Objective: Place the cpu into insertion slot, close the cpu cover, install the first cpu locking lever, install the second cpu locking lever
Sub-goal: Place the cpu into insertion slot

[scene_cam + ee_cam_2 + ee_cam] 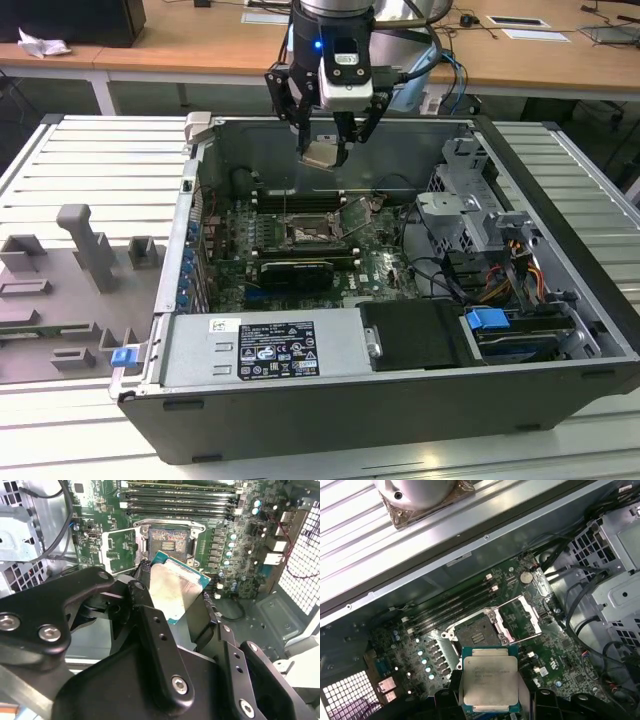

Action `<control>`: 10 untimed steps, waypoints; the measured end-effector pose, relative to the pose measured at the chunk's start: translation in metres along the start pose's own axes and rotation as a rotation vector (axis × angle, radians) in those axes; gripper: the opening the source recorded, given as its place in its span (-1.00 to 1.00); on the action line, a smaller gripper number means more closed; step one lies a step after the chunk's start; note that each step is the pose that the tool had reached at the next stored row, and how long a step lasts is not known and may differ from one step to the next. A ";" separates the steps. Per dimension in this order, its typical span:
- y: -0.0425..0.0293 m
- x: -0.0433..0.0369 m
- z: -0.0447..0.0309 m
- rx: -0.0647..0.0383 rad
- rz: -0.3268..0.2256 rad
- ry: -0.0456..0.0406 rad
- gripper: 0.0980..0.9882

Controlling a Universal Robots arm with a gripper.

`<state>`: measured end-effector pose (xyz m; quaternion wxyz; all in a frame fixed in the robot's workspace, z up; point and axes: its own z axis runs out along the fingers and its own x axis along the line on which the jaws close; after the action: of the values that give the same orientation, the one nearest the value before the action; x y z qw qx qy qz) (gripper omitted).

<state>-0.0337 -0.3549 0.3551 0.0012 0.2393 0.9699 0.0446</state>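
Now the hand point(322, 150) hangs above the open computer case point(250, 440), which stands on the slatted metal table point(90, 170). It is clenched on the cpu point(320, 153), with a black finger pressing against each of two opposite edges. In both wrist views the cpu point(176, 587) point(490, 680) shows its pale metal face and green border between those fingers point(142, 587), and it is tilted somewhat rather than level. The chip is held in the air, well apart from the insertion slot point(303, 236), which lies below it on the green board inside the case. In both wrist views the insertion slot point(167, 539) point(475, 636) is bare, its dark pin-field uncovered inside the silver rim. The cpu cover point(119, 550) point(520, 620) is swung open and sits just beside the slot, attached along one of the slot's edges. The long black memory slots point(175, 497) run along another side of the slot, near it. Grey fixtures point(90, 250) lie on the table outside the case, far from the slot on the exterior view's left.
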 end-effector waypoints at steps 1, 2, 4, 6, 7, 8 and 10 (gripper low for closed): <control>0.0000 0.0000 0.0000 0.000 0.005 -0.0005 -0.03; 0.0000 0.0000 0.0002 0.000 0.018 -0.0016 -0.03; 0.0000 0.0000 0.0003 -0.001 0.042 -0.0036 -0.03; 0.0000 0.0000 0.0004 -0.001 0.054 -0.0047 -0.03; -0.0001 0.0000 0.0005 -0.001 0.064 -0.0055 -0.03; -0.0001 0.0000 0.0005 -0.001 0.069 -0.0061 -0.03; 0.0000 0.0000 0.0005 -0.001 0.082 -0.0072 -0.03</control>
<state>-0.0337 -0.3549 0.3546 0.0031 0.2788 0.9593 0.0444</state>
